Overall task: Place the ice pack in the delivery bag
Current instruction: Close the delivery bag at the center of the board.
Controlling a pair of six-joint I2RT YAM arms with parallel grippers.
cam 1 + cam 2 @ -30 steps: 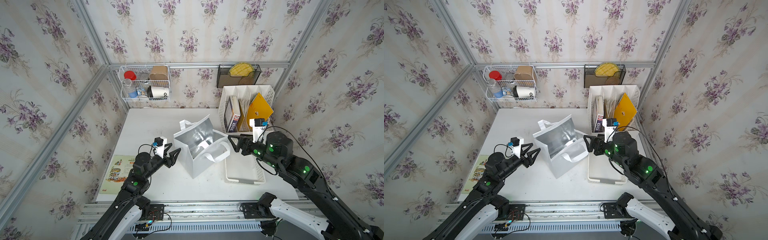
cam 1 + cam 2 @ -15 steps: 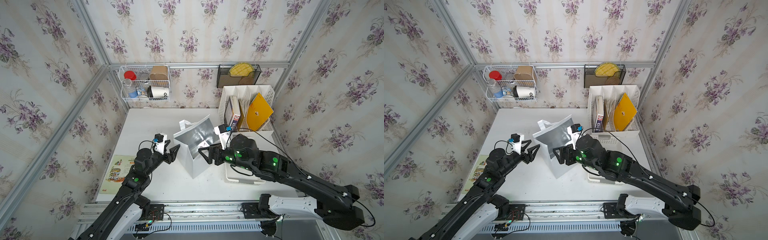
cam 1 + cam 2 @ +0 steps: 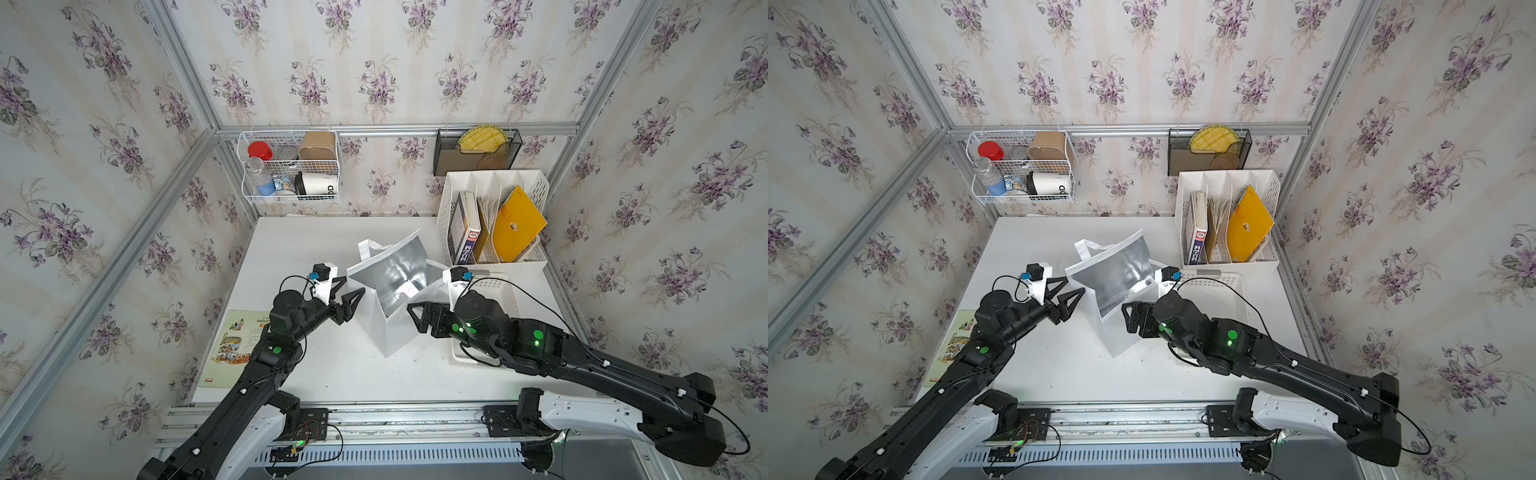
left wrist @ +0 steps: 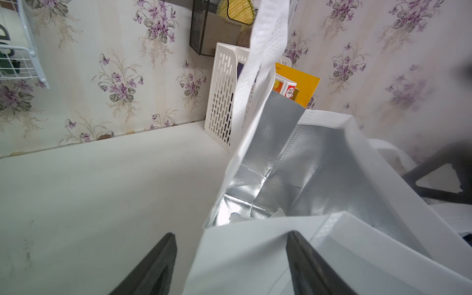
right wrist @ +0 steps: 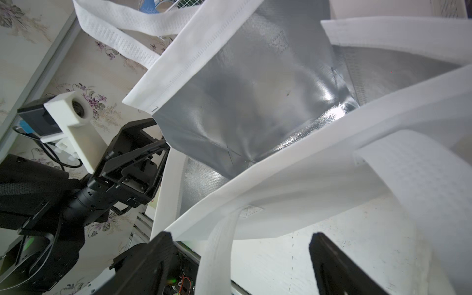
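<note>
Though the left gripper (image 3: 354, 286) stands part open and the right gripper (image 5: 240, 237) wide open at the rim of the delivery bag (image 3: 386, 332), clasping nothing, the ice pack (image 4: 237, 217) shows only as a whitish scrap on its foil floor, the rest hidden.

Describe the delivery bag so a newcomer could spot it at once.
On the white table, find the white file rack holding a yellow folder. The delivery bag stands just beside it: unlike the low perforated tray nearby, it is tall, foil-lined, with strap handles.
</note>
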